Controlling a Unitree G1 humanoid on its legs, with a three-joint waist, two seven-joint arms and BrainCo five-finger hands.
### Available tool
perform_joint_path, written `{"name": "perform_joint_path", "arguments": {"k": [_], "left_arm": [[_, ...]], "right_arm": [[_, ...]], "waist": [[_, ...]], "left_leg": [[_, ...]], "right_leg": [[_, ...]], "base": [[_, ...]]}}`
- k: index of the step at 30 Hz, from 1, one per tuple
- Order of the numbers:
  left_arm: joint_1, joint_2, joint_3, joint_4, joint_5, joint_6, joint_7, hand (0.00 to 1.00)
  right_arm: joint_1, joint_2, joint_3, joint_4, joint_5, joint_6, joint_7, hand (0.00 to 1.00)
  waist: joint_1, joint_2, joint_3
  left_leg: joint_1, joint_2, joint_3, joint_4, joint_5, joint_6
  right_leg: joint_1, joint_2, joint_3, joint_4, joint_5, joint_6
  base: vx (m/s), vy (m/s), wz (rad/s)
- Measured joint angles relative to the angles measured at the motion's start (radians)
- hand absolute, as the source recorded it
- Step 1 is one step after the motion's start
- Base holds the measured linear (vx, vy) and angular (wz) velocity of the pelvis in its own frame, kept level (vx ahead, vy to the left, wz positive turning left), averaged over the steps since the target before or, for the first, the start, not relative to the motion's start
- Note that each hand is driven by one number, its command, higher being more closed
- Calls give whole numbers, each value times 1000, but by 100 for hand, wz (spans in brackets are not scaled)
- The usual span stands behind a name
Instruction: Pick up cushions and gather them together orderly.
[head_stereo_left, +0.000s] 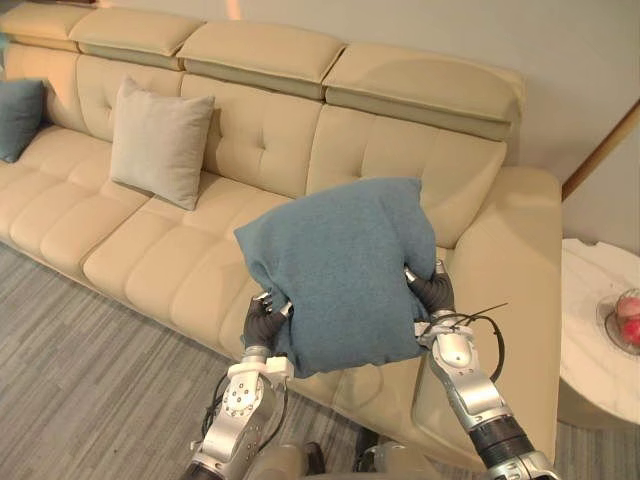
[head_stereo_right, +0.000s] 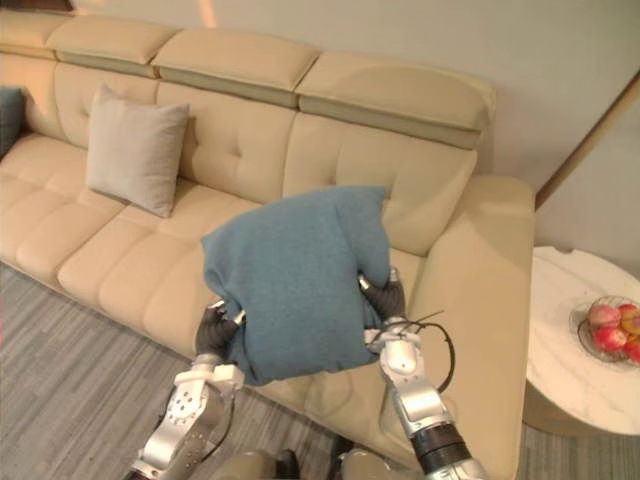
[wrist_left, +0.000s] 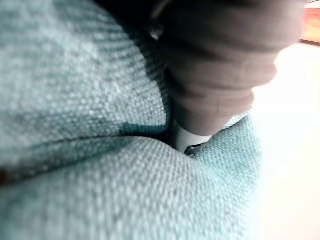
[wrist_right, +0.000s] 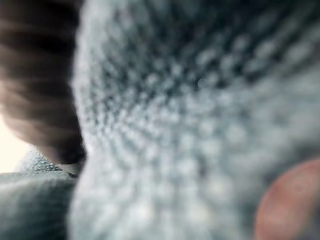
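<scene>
I hold the blue cushion (head_stereo_left: 340, 270) up in the air over the front of the sofa (head_stereo_left: 250, 130), near its right end. It is squeezed between my left robot hand (head_stereo_left: 264, 318) and my right robot hand (head_stereo_left: 433, 292), one on each side. Both press into the cloth, and the left is nearly closed, but I cannot tell if the right is wide or closed. A grey cushion (head_stereo_left: 160, 143) leans on the sofa back further left. A far cushion (head_stereo_left: 18, 115), also blue, sits at the left edge. A white desk (head_stereo_left: 585, 300) on the right has red fruit (head_stereo_right: 604, 316) on it
</scene>
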Motion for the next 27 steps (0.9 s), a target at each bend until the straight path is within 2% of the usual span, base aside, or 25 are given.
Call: {"name": "perform_joint_path", "arguments": {"k": [2,3,4,5,6,7,8,9,11,13,17,21,23,27], "left_arm": [[-1,-1,0,3,1,1,-17,100],[-3,0,0,4,1,0,-23,100],[-10,-1,-1,4,1,2,-32,100],[-13,-1,-5,6,1,4,-34,100],[-13,-2,-10,6,1,5,-34,100],[-13,4,-12,15,1,10,-34,100],[-14,6,-15,15,1,14,-34,100],[-14,7,-21,16,1,14,-34,100],[-12,7,-48,15,1,16,-34,100],[-11,18,-50,14,1,15,-35,100],[-10,38,-59,10,3,16,-46,100],[7,41,-71,6,46,18,-53,100],[3,41,-69,-2,74,18,-53,100],[-69,41,-51,-15,123,18,-29,100]], "right_arm": [[-2,1,-11,-2,0,-1,0,100],[-2,1,-14,-2,0,-1,-1,100],[-2,2,-26,-2,1,-1,-1,100],[-1,3,-38,-1,1,-1,-1,100],[-2,3,-43,-1,0,-1,-1,100],[6,19,-49,3,0,0,-3,100],[19,28,-56,-1,0,0,-3,100],[27,30,-65,-2,0,0,-2,100],[54,36,-87,-10,-4,0,2,100],[72,46,-87,-17,-4,0,6,100],[104,48,-87,-26,-5,0,7,100],[172,45,-86,-63,-41,0,4,100],[173,45,-86,-62,-49,0,-4,100],[136,45,-85,-62,-86,0,-40,100]], "waist": [[2,0,-1],[-1,0,-1],[-8,1,-1],[-17,6,-2],[-18,17,-5],[-25,3,-6],[-33,-15,-9],[-36,-21,-11],[-30,-22,-13],[-27,-19,-14],[-25,-23,-16],[-38,-24,-17],[-46,-26,-16],[-42,-37,-9]], "left_leg": [[4,54,-58,-87,-2,-10],[6,56,-84,-135,2,-14],[7,58,-158,-245,23,-19],[30,53,-232,-369,109,-40],[44,56,-268,-414,179,-68],[64,33,-274,-426,183,-121],[87,10,-261,-452,190,-106],[101,-6,-252,-470,195,-98],[161,-48,-216,-527,212,-73],[189,-66,-192,-557,218,-64],[195,-72,-160,-586,223,-56],[178,-64,-124,-617,238,-59],[151,-53,-117,-619,245,-66],[61,-33,-113,-620,272,-75]], "right_leg": [[16,-4,33,-9,0,0],[16,-8,42,-13,0,1],[13,-16,60,-18,0,4],[14,-18,81,-19,-3,32],[18,-12,95,-20,-6,52],[30,-26,126,-30,-2,81],[36,-58,141,-35,3,93],[41,-75,145,-38,4,101],[73,-123,171,-60,15,121],[81,-142,199,-70,19,127],[62,-149,231,-85,28,142],[14,-141,269,-106,39,157],[-18,-129,275,-106,51,149],[-110,-109,278,-111,83,139]], "base": [[228,39,-55],[177,166,-40],[160,249,-38],[166,279,-41],[178,304,-40],[176,294,-26],[162,271,-13],[136,231,1],[121,219,-11],[71,166,-23],[-1,36,-31],[-35,-33,-31],[-64,-54,-16],[-98,-61,-9]]}}
